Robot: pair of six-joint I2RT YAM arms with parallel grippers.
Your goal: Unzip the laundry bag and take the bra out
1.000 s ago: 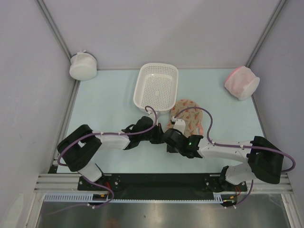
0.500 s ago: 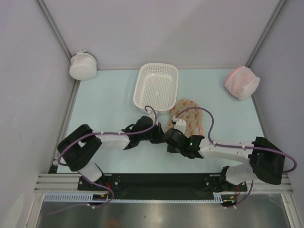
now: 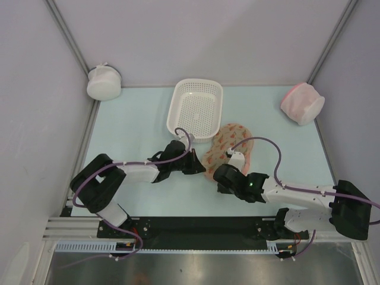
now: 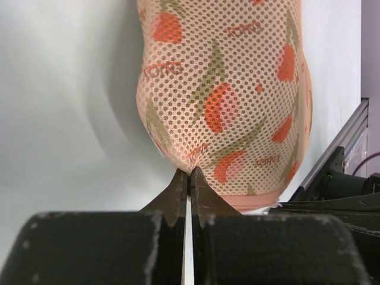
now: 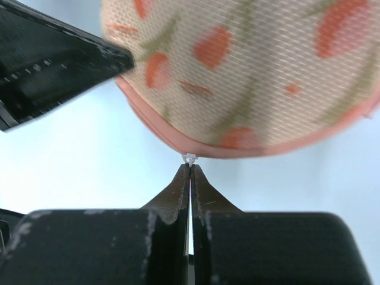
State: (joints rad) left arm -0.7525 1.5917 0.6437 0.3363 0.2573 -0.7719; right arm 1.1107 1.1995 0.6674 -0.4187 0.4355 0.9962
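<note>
Pale green tabletop (image 3: 130,127) fills the overhead view, fenced by grey walls. At the back stands a white basket (image 3: 196,108). A round white pouch (image 3: 104,83) sits in the far left corner and a pink-and-white pouch (image 3: 303,102) in the far right. The laundry bag (image 3: 228,144) lies flat just in front of the basket, its far end close to the basket's near right corner, its near end pointing toward the arms. Both arms reach in low to that near end. The left gripper (image 3: 200,168) comes at it from the left and the right gripper (image 3: 219,172) from the front right, so the two sit close together.

From the left wrist, the bag's printed mesh hangs right ahead, orange and green on beige. Its lower edge is drawn to a point that runs into the tips of the left gripper. Those jaws are pressed tight together on that bit of fabric.

From the right wrist, the bag's pink edging (image 5: 178,142) curves across the frame above bare table. A tiny white tab (image 5: 189,158) juts from the edging straight at the tips of the right gripper. Those jaws are closed with no gap, and the tab looks nipped between their very tips. A dark finger of the left gripper cuts in at the upper left, touching the bag's edge.
</note>
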